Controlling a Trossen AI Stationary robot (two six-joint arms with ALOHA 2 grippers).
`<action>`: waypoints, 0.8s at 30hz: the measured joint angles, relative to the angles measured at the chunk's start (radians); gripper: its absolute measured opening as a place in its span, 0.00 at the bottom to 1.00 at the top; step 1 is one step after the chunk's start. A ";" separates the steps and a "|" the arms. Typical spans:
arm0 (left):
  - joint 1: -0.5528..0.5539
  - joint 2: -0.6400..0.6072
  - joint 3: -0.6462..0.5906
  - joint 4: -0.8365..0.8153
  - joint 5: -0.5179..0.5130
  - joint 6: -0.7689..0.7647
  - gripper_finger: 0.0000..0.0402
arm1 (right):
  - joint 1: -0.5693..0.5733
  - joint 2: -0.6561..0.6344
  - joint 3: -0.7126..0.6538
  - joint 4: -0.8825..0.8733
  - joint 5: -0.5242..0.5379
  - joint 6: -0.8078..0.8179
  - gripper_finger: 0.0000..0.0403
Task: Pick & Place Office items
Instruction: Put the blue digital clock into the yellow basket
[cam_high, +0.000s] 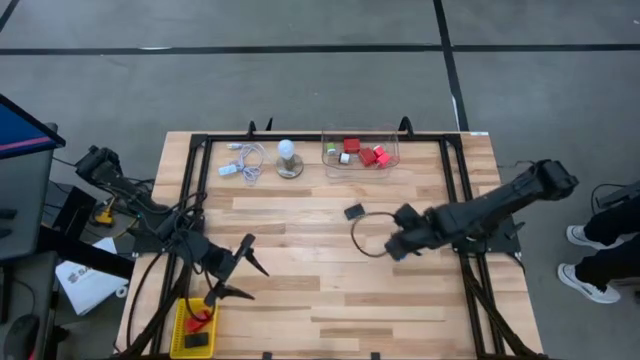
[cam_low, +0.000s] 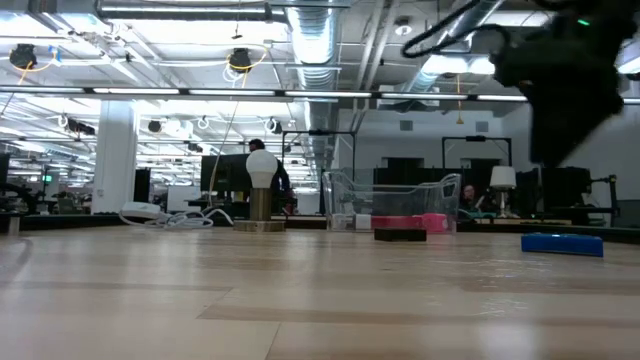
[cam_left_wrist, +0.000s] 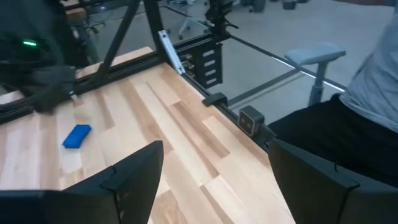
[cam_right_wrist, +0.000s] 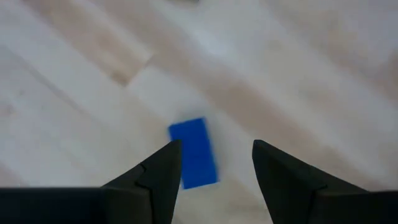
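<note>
One blue block (cam_right_wrist: 194, 153) beneath open right end effector (cam_right_wrist: 216, 163).

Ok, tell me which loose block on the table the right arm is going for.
The blue block, lying flat on the bare wood between the right gripper's open fingers; the black block lies apart, nearer the clear bin.

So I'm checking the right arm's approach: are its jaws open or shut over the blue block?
Open. In the right wrist view the right gripper has both jaws apart, hanging above the blue block lying flat on the table, not gripped.
</note>
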 joint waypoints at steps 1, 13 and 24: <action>-0.003 0.000 0.000 0.000 -0.011 -0.003 0.71 | 0.025 -0.024 -0.053 0.065 -0.003 0.021 0.47; -0.005 -0.008 0.000 0.002 -0.024 -0.008 0.71 | 0.208 -0.026 -0.254 0.258 0.112 0.130 0.47; -0.005 -0.007 0.000 0.012 -0.024 -0.009 0.71 | 0.177 0.163 -0.255 0.363 0.056 0.126 0.67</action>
